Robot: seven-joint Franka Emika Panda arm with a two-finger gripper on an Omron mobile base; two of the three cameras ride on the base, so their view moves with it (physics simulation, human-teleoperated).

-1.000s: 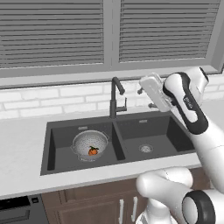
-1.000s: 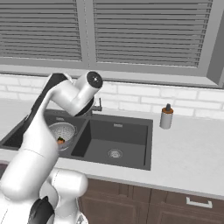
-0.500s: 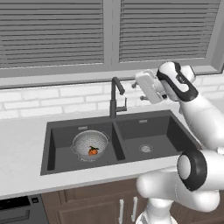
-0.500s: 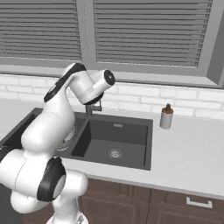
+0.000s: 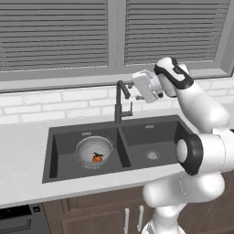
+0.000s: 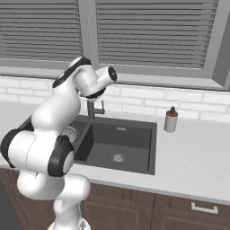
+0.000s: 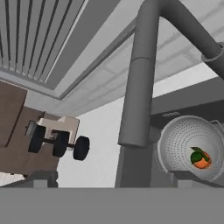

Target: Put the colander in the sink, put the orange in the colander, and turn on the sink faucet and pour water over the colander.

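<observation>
Beside the gooseneck of the sink faucet (image 5: pixel 120 101), high above the divider of the sink (image 5: pixel 176 130), the gripper (image 5: pixel 136 91) hangs with its jaws spread wide and nothing between them. It sits on the right of the spout, close to it but not touching, which suggests it is lining up on the spout, to push it left over the colander, rather than on anything down in the basins. Down in the left basin the colander (image 5: pixel 93 151) rests on the floor near the divider, and the orange (image 5: pixel 97 158) lies inside it, toward its near wall. That placement puts the fruit in the basin under the hooked spout's end, so water should fall into the bowl once it runs; no stream shows yet. Seen from the hand, the spout (image 7: pixel 136 89) looms very close, with colander (image 7: pixel 188 148) and orange (image 7: pixel 201 159) beyond it. A soap bottle (image 6: pixel 170 120) stands on the surface at the sink's right back corner, out of the way.
</observation>
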